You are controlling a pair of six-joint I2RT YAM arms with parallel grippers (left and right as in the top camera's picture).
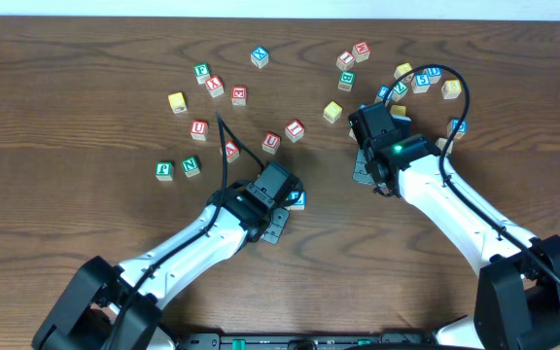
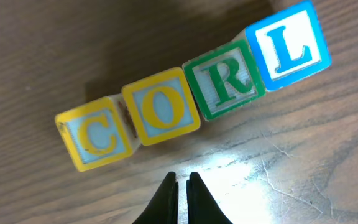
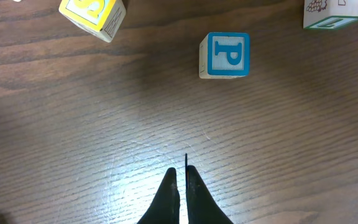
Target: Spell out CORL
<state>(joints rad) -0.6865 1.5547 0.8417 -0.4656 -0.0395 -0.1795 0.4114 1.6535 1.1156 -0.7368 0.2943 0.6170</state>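
The four lettered cubes stand in one row on the wooden table (image 2: 291, 162), reading C-O-R-L from left to right in the left wrist view. The row slants from the lower left of the frame to the upper right. The C cube (image 2: 97, 138) and the O cube (image 2: 160, 109) have yellow borders. The R cube (image 2: 225, 82) is white with a green letter and border, and the L cube (image 2: 288, 45) is white with a blue letter and border. Each cube touches the next, though the row is a little uneven.

The left gripper (image 2: 181, 178) sits at the bottom centre of that view, just below the O cube and apart from it. Its fingers are pressed together and hold nothing.

In the overhead view the row lies near the centre of the frame, mostly hidden under the left arm, with only a bit of blue showing beside the wrist. Many loose cubes are scattered across the upper part of the table.

The right gripper (image 3: 180, 172) is at the bottom centre of its own view, fingers clenched and empty. A blue P cube (image 3: 224, 55) lies above it, well clear. A yellow cube (image 3: 92, 15) is cut off at the upper left edge, and a green-edged cube (image 3: 334, 15) is cut off at the upper right corner.
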